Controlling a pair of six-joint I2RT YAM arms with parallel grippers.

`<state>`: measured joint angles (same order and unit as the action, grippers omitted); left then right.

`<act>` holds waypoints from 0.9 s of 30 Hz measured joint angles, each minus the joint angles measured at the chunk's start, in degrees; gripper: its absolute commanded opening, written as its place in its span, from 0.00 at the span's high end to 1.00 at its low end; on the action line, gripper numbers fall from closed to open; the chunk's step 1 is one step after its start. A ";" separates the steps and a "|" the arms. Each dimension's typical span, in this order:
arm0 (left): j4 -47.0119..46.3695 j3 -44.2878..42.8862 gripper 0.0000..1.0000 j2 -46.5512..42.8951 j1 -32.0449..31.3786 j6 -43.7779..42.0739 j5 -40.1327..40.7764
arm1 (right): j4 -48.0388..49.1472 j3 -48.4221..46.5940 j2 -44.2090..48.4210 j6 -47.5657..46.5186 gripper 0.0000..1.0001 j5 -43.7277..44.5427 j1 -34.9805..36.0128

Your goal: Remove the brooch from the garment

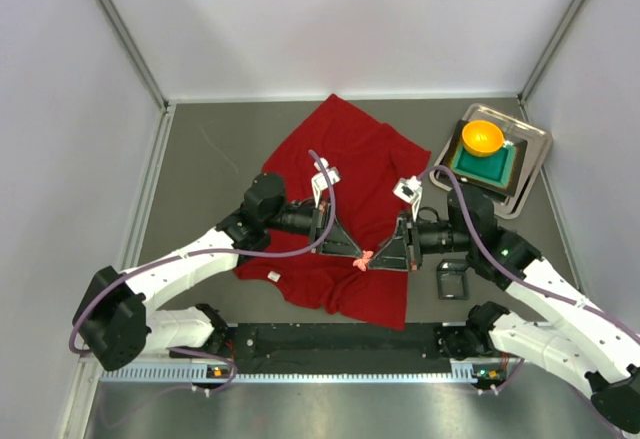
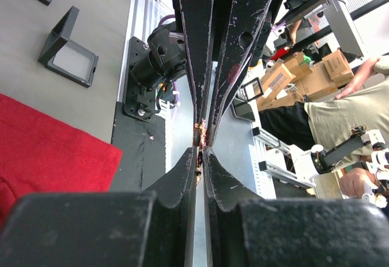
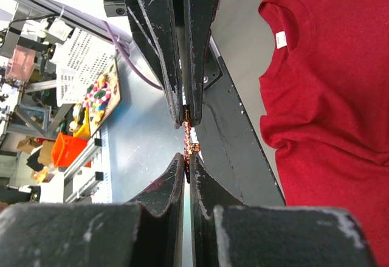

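Looking down from above, the garment (image 1: 340, 159) is lying spread over the middle of the desk (image 1: 200, 159), reaching from near the far edge toward the near edge. The left claw (image 1: 356, 254) and the right claw (image 1: 378, 258) are meeting tip to tip over the part of the cloth nearest the near edge, with the brooch (image 1: 366, 258) showing as a pale pink speck between them. A tray (image 1: 535, 149) holding an orange bowl (image 1: 482, 138) is sitting at the far right corner, and a small black frame (image 1: 451, 281) is lying just beside the right arm.

From the left wrist, the left claw's jaws are standing almost closed, pinching a thin sliver of the brooch at their tips. The right claw's fingers are coming in from the opposite side and touching the same spot.

From the right wrist, the right claw's jaws are almost closed on the brooch, which is bridging the two claws. The garment's neck label (image 3: 280, 39) is showing off to the right. Whether the brooch is attached to the cloth, I cannot tell.
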<state>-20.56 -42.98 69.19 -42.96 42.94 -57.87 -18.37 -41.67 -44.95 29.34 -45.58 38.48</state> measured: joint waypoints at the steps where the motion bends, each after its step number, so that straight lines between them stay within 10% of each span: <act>1: -0.48 0.09 0.96 0.00 -0.02 0.44 0.00 | 0.02 0.00 0.07 0.31 1.00 0.00 0.00; 4: -2.32 0.50 1.00 -0.02 -0.13 1.62 -0.24 | 0.02 0.02 0.35 0.92 0.96 0.02 0.00; 5: -2.78 0.59 1.00 -0.02 -0.17 1.95 -0.24 | 0.02 0.02 0.52 1.27 0.69 0.07 0.00; 9: -3.65 1.66 1.00 -0.04 -0.76 2.43 2.75 | -1.55 -0.13 2.27 3.10 0.29 6.36 -0.11; 19: -17.44 12.20 1.00 4.76 -4.59 11.45 22.56 | -31.50 -21.92 3.80 3.72 0.21 40.33 -5.84; 27: -37.53 14.14 1.00 20.44 -21.53 17.07 47.56 | -41.64 -30.84 -1.36 -4.28 0.21 46.14 -21.33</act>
<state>-58.08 -28.84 89.62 -64.49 60.01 -10.31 -60.01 -72.51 -46.30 25.06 0.56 17.15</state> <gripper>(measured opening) 0.015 0.789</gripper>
